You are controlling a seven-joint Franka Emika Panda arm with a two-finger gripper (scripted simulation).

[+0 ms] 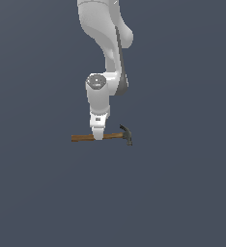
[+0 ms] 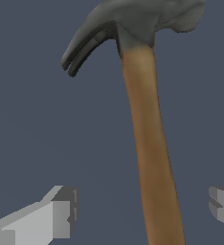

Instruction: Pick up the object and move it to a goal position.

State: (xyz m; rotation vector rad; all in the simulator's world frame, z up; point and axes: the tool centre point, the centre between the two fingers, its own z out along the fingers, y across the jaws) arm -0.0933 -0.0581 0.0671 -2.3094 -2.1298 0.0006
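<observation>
A: Hammer (image 1: 103, 137) lies flat on the dark tabletop (image 1: 182, 193). Long axis runs across the exterior view: handle end toward that view's left, grey head (image 1: 127, 134) toward its right, claw pointing up and back.

B: And the wooden handle (image 2: 154, 158) against the jaws?

A: Wrist view shows the handle passing between the two fingers (image 2: 56, 217), its length crossing the line that joins them. So the closing direction is square to the handle, which is what the grasp turns on.

B: Centred?

A: Not quite. The handle sits nearer one finger than the other, a clear gap on each side. No contact that I can see.

B: State of the gripper (image 1: 98, 135)?

A: Spread, holding nothing. In the exterior view the fingertips are still above the handle, about midway along, slightly toward the butt end.

B: Hammer lifted at all?

A: I judge not; it looks level and resting on the surface, though no shadow confirms this.

B: Goal marker?

A: None visible in either view.

A: My reading: the next step is to lower further until the fingers straddle the handle, then close; the off-centre gap may nudge it sideways first.
</observation>
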